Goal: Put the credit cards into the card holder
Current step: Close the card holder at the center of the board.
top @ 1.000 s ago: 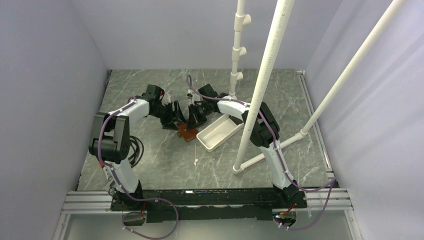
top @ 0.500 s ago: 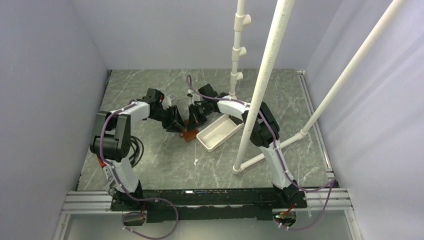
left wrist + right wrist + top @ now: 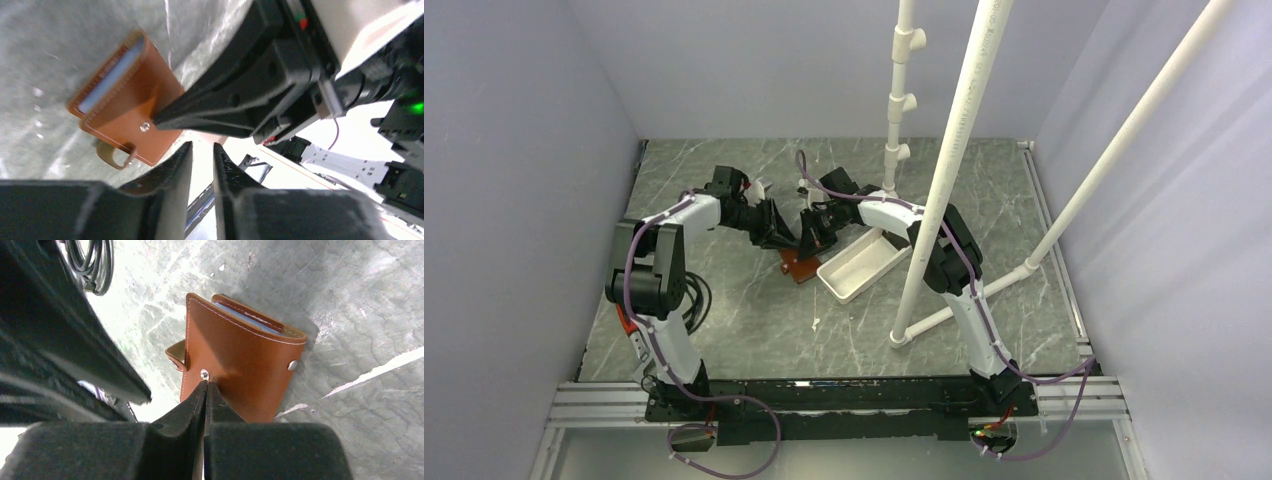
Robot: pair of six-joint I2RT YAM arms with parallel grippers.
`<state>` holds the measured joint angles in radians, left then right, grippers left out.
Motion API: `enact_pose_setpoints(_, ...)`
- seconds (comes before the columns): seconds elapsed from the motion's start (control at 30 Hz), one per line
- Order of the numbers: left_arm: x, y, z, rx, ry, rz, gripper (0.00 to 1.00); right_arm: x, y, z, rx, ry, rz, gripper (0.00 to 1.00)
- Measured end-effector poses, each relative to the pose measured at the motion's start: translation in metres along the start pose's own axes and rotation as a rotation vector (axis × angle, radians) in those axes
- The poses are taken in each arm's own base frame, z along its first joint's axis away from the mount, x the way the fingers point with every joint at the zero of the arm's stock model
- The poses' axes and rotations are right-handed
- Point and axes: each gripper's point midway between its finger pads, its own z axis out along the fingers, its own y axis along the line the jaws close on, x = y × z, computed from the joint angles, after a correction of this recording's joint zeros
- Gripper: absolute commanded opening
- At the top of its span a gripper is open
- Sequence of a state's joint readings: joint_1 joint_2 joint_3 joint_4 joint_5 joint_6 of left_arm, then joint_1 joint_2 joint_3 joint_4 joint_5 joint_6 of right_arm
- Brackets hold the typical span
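Observation:
The brown leather card holder (image 3: pixel 798 266) lies on the marble table between both grippers. In the right wrist view the card holder (image 3: pixel 240 360) shows the edge of a pale blue card (image 3: pixel 247 316) in its pocket; that card edge also shows in the left wrist view (image 3: pixel 110 80). No other cards are in view. My right gripper (image 3: pixel 205 382) is shut, its tip pressing on the card holder by a metal snap. My left gripper (image 3: pixel 201 146) stands just beside the card holder (image 3: pixel 125 105), jaws a little apart with nothing between them.
A long white tray (image 3: pixel 861 263) lies just right of the card holder. White pipes (image 3: pixel 954 150) rise from the table at the right, one standing close to the right arm. A black cable coil (image 3: pixel 696 295) lies by the left arm's base.
My left gripper has moved a little farther back and up. The right arm and the card holder have stayed put.

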<state>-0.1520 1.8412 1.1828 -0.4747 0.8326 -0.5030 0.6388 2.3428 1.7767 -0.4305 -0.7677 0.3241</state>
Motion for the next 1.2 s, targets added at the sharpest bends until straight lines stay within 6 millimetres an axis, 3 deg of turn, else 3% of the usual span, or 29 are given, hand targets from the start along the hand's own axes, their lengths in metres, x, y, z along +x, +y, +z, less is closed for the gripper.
enact_pose_setpoints(0.1,-0.020,0.003,-0.002,-0.006,-0.023,-0.020,0.07,-0.001,0.002,0.000,-0.010,-0.002,0.001,0.11)
enact_pose_setpoints(0.23,-0.043,0.024,0.010,-0.056,-0.029,-0.048,0.00,-0.002,0.005,0.002,-0.033,-0.011,0.005,0.16)
enact_pose_setpoints(0.37,-0.033,0.051,0.021,-0.122,0.017,-0.113,0.00,-0.005,0.008,0.003,-0.058,-0.025,0.001,0.19)
enact_pose_setpoints(0.53,-0.031,0.054,0.021,-0.135,0.023,-0.125,0.00,-0.008,0.012,0.004,-0.072,-0.035,-0.011,0.25)
enact_pose_setpoints(1.03,-0.030,0.055,0.021,-0.135,0.021,-0.133,0.00,-0.006,0.032,0.014,-0.125,-0.010,-0.063,0.30)
enact_pose_setpoints(1.2,-0.030,0.055,0.021,-0.135,0.020,-0.134,0.00,-0.002,0.030,0.020,-0.130,0.006,-0.066,0.31)
